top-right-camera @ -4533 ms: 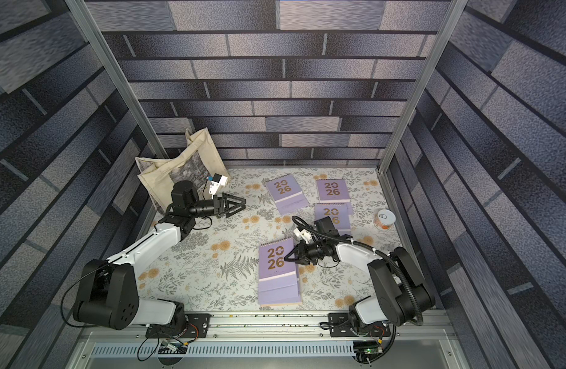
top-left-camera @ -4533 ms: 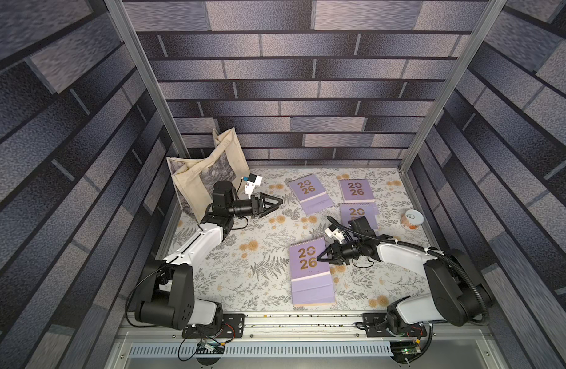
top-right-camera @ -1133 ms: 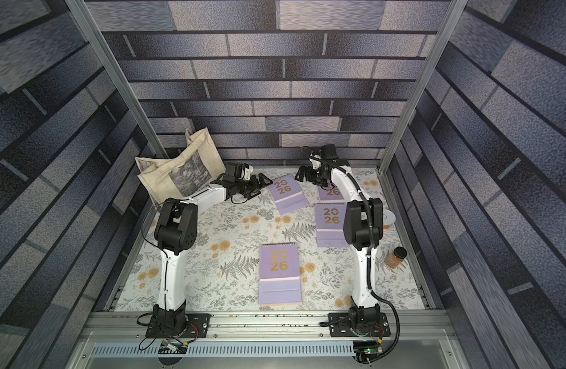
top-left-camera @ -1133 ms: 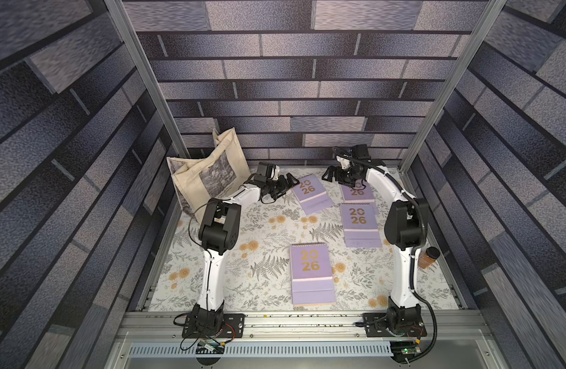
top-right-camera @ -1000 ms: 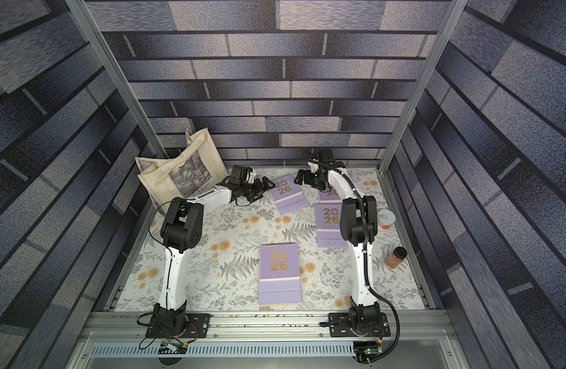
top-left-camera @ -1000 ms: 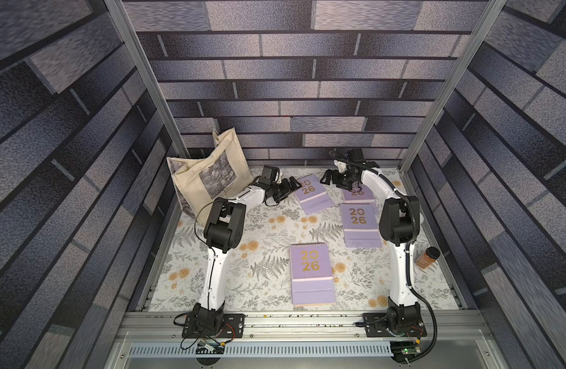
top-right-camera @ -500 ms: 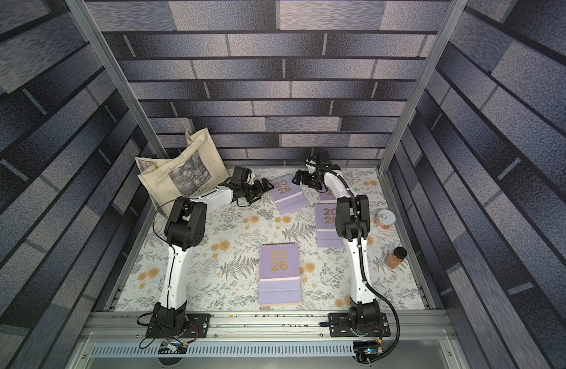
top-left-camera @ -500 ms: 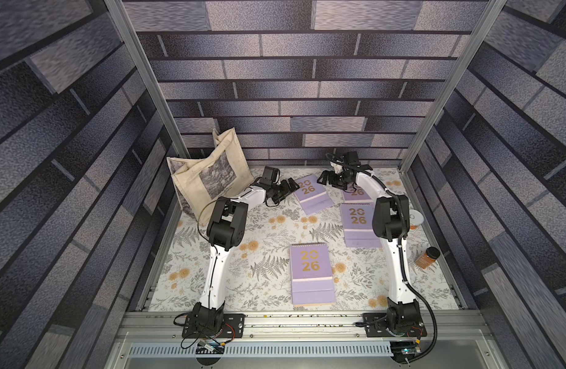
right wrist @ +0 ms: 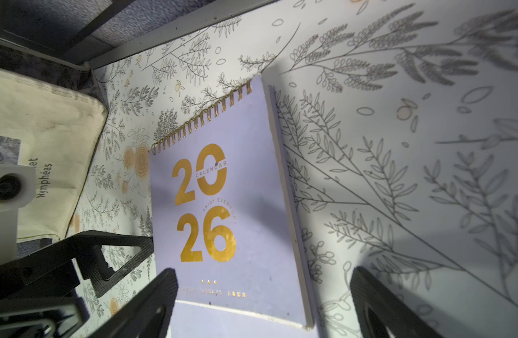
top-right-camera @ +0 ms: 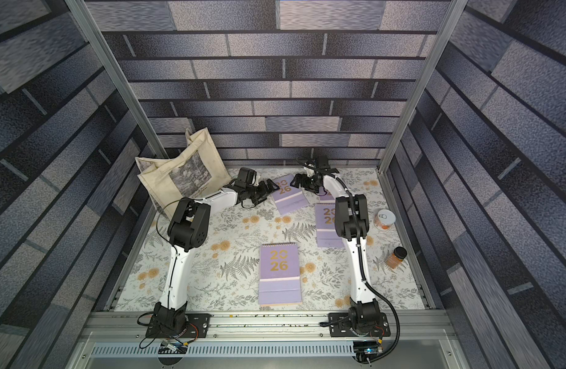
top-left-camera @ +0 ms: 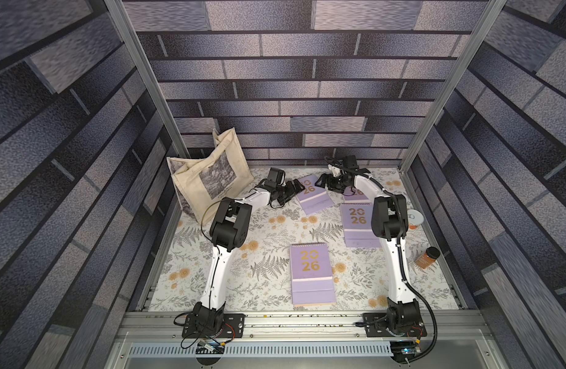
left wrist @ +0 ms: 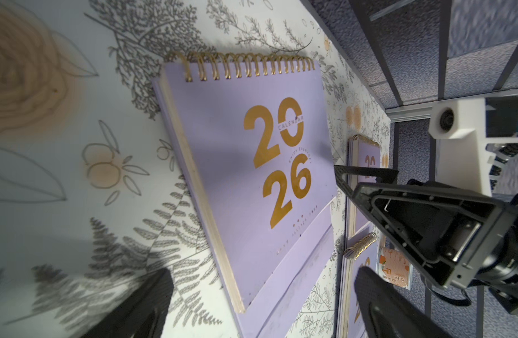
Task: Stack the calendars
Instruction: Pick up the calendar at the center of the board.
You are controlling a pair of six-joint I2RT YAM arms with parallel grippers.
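Both jaws stand wide, holding nothing. The left gripper [top-left-camera: 298, 188] sits at the 9 o'clock edge of a skewed lilac calendar [top-left-camera: 313, 198], the right gripper [top-left-camera: 321, 183] at its 2 o'clock — it lies flat on the floral mat [top-left-camera: 269, 242] at the table's 12 o'clock. A canvas tote bag [top-left-camera: 208, 179] stands behind the left gripper at 10 o'clock. The right arm [top-left-camera: 387, 217] hides most of a second calendar [top-left-camera: 353, 197] and the edge of a third calendar [top-left-camera: 355, 225] at 2 o'clock. A fourth calendar [top-left-camera: 311, 271] lies unobstructed at 6 o'clock — tin can [top-left-camera: 415, 218] and spice jar [top-left-camera: 428, 257] at 3 o'clock.
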